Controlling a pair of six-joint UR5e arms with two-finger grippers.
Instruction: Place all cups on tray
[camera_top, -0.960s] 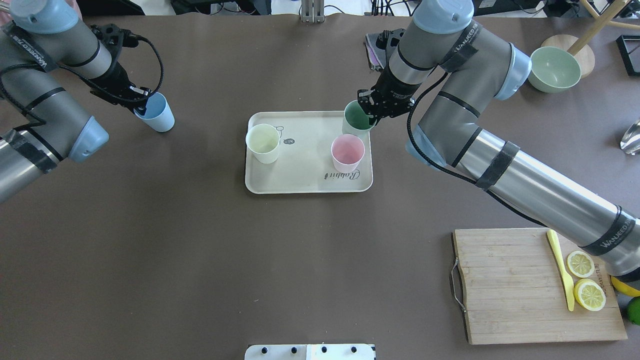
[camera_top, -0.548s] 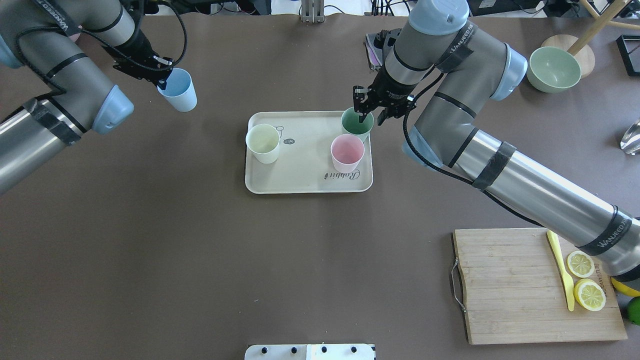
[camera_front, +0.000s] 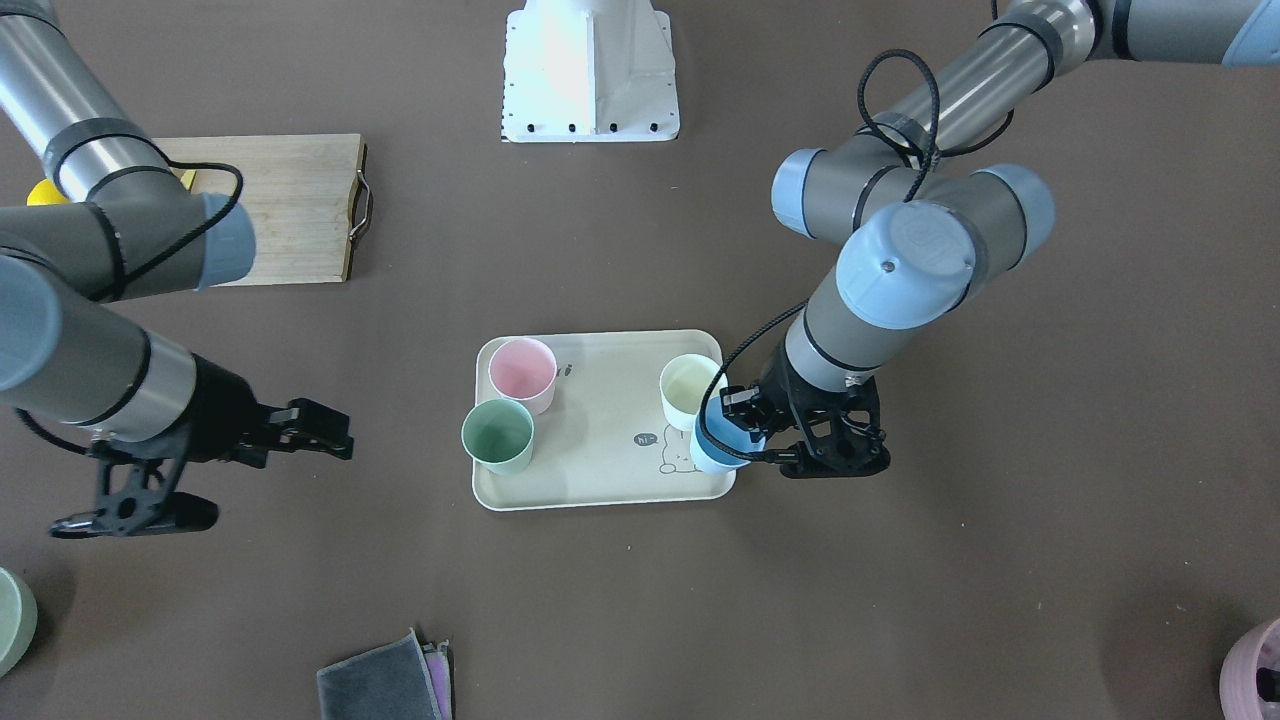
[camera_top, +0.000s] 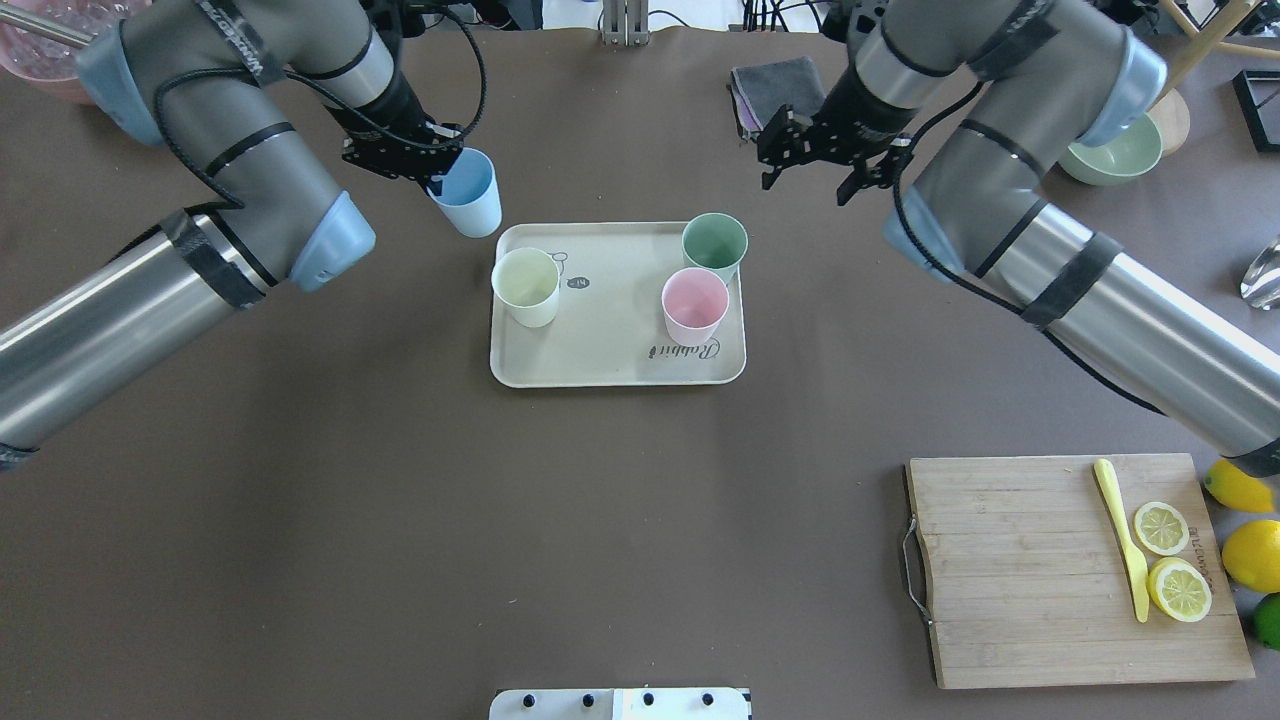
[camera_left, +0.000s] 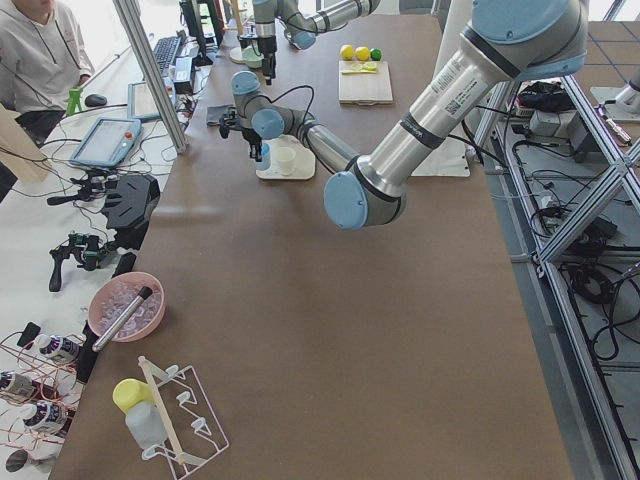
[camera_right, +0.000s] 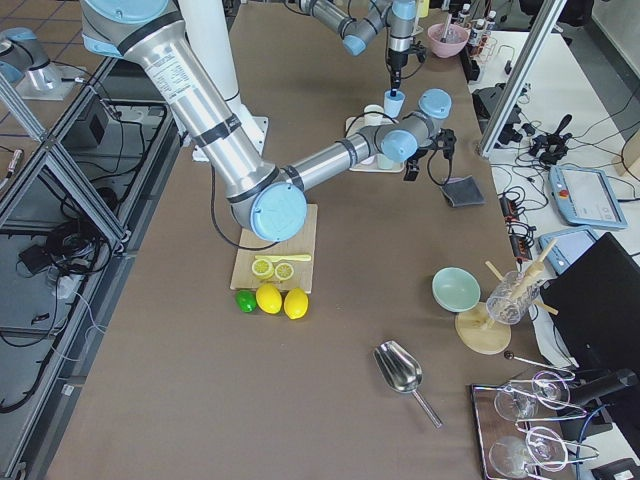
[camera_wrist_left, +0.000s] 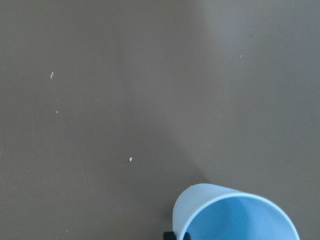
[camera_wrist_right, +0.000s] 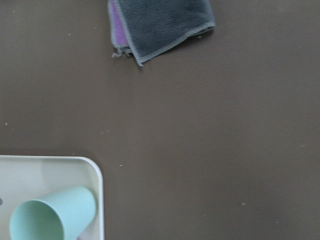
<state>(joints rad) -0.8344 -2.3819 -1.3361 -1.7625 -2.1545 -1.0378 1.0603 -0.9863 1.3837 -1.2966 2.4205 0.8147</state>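
Note:
The cream tray lies mid-table and also shows in the front view. On it stand the cream-white cup, the sage green cup and the pink cup. My left gripper is shut on the rim of the light blue cup and holds it in the air by the tray's far left corner. The front view shows this cup over the tray's edge. My right gripper is open and empty, raised beyond the green cup.
A folded grey cloth lies at the far side, behind the tray. A wooden cutting board with lemon slices and a yellow knife is at the near right. A green bowl stands far right. A pink container stands far left.
My left arm has carried the blue cup right, up to the tray's far left corner. My right gripper has let go of the green cup, opened and drawn back and away from the tray.

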